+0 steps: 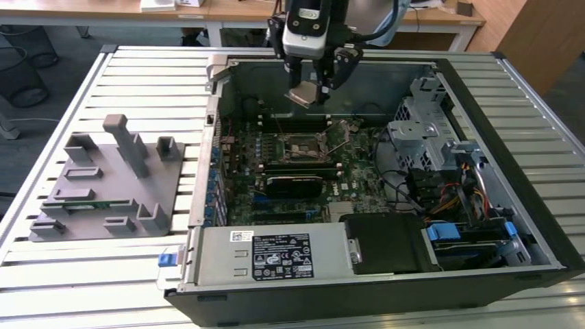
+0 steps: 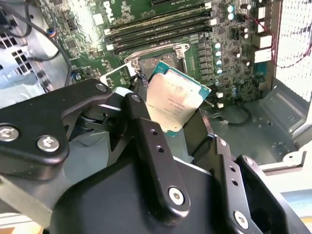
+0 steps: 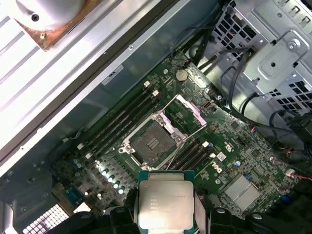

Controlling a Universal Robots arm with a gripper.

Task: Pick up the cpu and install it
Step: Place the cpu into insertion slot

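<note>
The cpu [image 1: 306, 94] hangs tilted in mid-air over the far end of the open computer case [image 1: 366, 296], clamped tight between the gripper [image 1: 316, 86] fingers. Down inside the case sits the motherboard [image 1: 352, 184], its socket [image 3: 151, 143] open, retention frame [image 3: 191, 110] flipped up.

A slatted metal tabletop [image 1: 137, 68] is seen, on which an open computer case [image 1: 384, 301] is set toward the exterior view's right and a grey holder [image 1: 137, 171] just beside it, leftward.
</note>
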